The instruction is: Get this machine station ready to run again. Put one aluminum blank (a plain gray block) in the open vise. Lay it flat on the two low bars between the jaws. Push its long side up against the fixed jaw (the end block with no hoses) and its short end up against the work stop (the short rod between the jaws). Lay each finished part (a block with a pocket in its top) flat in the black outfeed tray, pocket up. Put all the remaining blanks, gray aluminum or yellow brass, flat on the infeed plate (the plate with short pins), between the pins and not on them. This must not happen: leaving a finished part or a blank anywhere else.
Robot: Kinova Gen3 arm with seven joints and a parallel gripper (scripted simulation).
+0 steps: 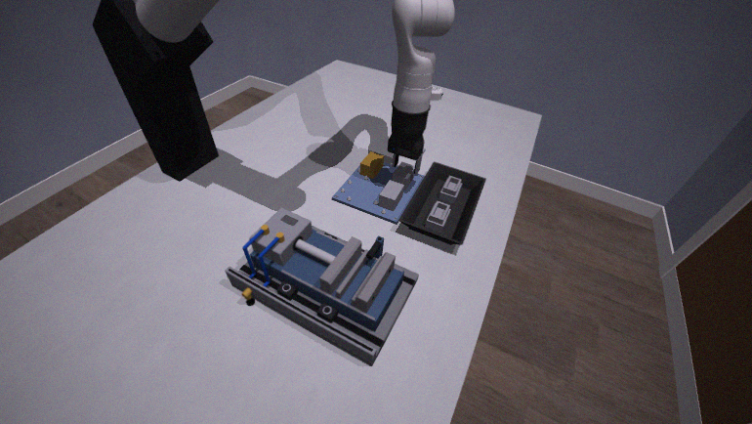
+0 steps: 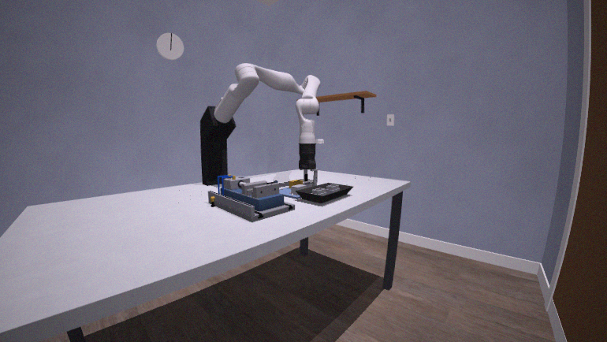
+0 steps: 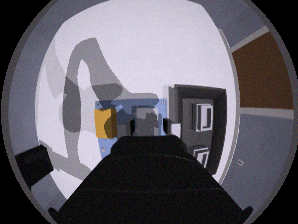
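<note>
The blue infeed plate (image 1: 378, 192) holds a yellow brass blank (image 1: 371, 164), which looks tilted at its far left corner, and two gray aluminum blanks (image 1: 391, 193) (image 1: 404, 172). My gripper (image 1: 405, 159) is open, pointing down, its fingers straddling the farther gray blank without holding it. The black outfeed tray (image 1: 443, 206) holds two finished parts (image 1: 451, 186) (image 1: 438, 212), pockets up. The vise (image 1: 323, 271) stands open with nothing between its jaws; the work stop (image 1: 376, 246) is at its far side. In the wrist view the brass blank (image 3: 104, 123) and a gray blank (image 3: 147, 123) show just past the gripper body.
The arm's black base column (image 1: 156, 89) stands at the table's far left. The table's right edge runs close beside the tray. A small yellow-capped knob (image 1: 247, 295) sits in front of the vise.
</note>
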